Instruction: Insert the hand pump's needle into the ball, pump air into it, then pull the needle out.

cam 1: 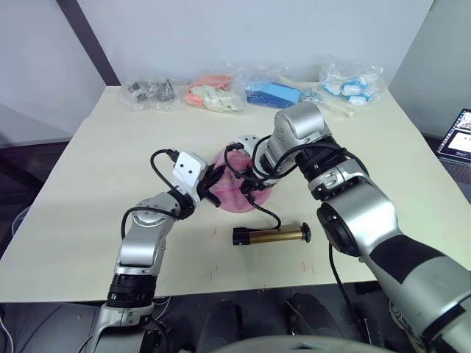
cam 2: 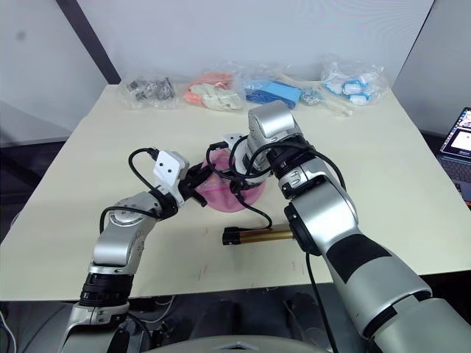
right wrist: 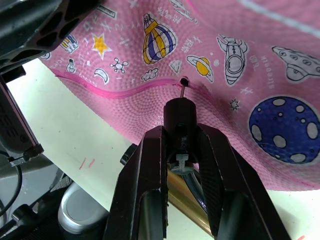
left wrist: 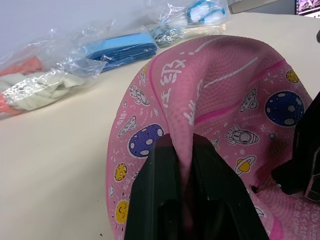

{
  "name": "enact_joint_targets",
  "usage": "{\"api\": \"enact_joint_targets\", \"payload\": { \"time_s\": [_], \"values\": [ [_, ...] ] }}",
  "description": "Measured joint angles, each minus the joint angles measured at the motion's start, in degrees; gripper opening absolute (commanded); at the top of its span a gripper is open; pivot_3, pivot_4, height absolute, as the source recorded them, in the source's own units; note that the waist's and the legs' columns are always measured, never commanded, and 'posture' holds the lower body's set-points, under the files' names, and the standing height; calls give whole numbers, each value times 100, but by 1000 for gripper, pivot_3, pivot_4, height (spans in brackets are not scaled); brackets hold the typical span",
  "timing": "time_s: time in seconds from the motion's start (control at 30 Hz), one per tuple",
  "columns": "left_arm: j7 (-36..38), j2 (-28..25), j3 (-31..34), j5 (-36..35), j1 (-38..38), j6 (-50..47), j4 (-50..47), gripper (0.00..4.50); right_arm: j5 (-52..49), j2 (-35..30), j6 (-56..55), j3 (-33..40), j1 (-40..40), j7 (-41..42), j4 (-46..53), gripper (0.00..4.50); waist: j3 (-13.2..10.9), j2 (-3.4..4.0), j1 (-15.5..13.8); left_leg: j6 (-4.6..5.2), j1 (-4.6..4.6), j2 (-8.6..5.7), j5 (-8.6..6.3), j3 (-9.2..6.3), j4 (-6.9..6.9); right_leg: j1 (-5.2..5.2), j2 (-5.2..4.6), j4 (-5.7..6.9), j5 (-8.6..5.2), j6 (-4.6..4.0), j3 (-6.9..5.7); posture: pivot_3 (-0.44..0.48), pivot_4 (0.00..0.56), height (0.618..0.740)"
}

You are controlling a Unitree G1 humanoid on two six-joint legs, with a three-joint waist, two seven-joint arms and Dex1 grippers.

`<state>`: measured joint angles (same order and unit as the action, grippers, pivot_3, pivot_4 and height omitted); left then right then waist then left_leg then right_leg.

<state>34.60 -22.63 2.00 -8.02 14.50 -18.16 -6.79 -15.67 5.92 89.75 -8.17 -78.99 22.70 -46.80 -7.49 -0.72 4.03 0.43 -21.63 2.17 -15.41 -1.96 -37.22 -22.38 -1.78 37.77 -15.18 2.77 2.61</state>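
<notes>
Tabletop (cam 1: 88,213): pale, ball as landmark.
Ball (cam 1: 234,193): mid-tabletop, pink, sagging, printed with planets, rockets, stars. Left gripper (left wrist: 185,165) jaws clamped on pinched fold of ball skin. Right gripper (right wrist: 181,145) jaws closed on needle's black fitting; needle (right wrist: 183,91) tip at small valve hole in ball.
Hand pump (cam 1: 271,235): brass cylinder, black ends, lying flat on tabletop just in front of ball, thin black hose (cam 1: 266,212) curving up to ball.
Clear bags (cam 1: 283,92): row along far tabletop edge beyond ball, holding dark, orange-white, blue, and blue-white items.
</notes>
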Motion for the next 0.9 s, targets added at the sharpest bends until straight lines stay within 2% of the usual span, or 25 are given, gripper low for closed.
{"api": "enact_joint_targets", "payload": {
  "time_s": [0.23,0.33,0.9],
  "values": [
    [68,-47,-3,2,126,231,252,32,-45,-237,233,-303,216,311,703,358,-11,10,-12,-2,-14,-4,1,-1,0,-11,-2,-3,2,-4,1,0,150,736],
    [138,-68,-4,4,183,346,365,32,-222,-396,246,-482,307,394,942,358,-27,36,-24,-2,-21,-5,1,1,2,-12,-2,-4,3,-5,0,0,150,736],
    [247,-70,-18,8,225,583,507,32,-981,-799,247,-883,389,335,1259,358,-52,55,-60,-2,-36,-6,1,4,3,-21,-2,-8,3,-6,-7,0,150,736]
  ]
}}
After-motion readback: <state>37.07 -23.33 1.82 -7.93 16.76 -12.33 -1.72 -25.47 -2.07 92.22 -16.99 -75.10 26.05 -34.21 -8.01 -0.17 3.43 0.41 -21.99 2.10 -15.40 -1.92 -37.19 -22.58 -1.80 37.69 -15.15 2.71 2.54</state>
